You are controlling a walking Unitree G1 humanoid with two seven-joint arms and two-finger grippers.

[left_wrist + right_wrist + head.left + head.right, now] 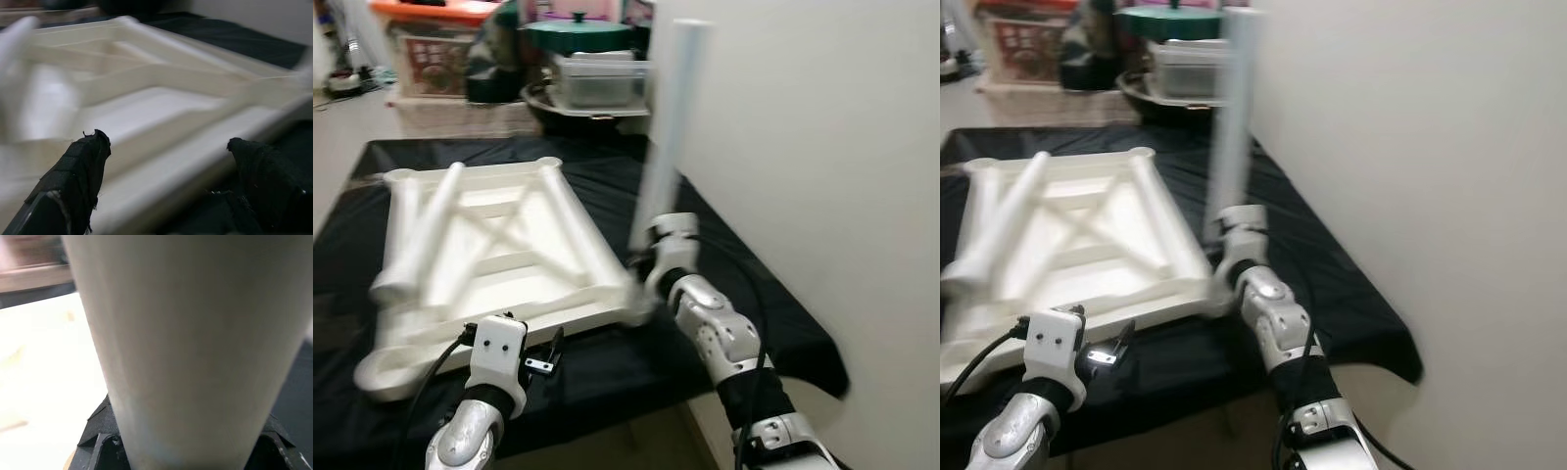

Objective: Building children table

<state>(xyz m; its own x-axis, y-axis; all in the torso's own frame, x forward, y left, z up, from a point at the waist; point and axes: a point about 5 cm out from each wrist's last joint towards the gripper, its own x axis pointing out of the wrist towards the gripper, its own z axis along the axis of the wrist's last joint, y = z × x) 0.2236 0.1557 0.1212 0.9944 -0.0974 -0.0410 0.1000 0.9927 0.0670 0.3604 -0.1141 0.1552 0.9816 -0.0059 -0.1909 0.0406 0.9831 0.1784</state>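
Note:
A white children's tabletop (pixel 509 245) lies upside down on the black-covered table (pixel 724 264), ribs up. Two white legs (pixel 421 230) lie loose across its left part. My right gripper (pixel 641 262) is at the tabletop's near right corner, shut on a white table leg (pixel 668 127) that stands nearly upright; in the right wrist view the table leg (pixel 186 347) sits between the black pads (pixel 98 431). My left gripper (pixel 166 171) is open at the near edge, with the tabletop's rim (pixel 161 166) just beyond its fingers (pixel 78 171).
A pale wall (pixel 822 147) runs close along the table's right side. Behind the table are a green-lidded pot (pixel 578 34), a clear plastic box (pixel 602 78) and an orange-lidded crate (pixel 435 39). The black cloth's near right corner (pixel 813 362) hangs over the edge.

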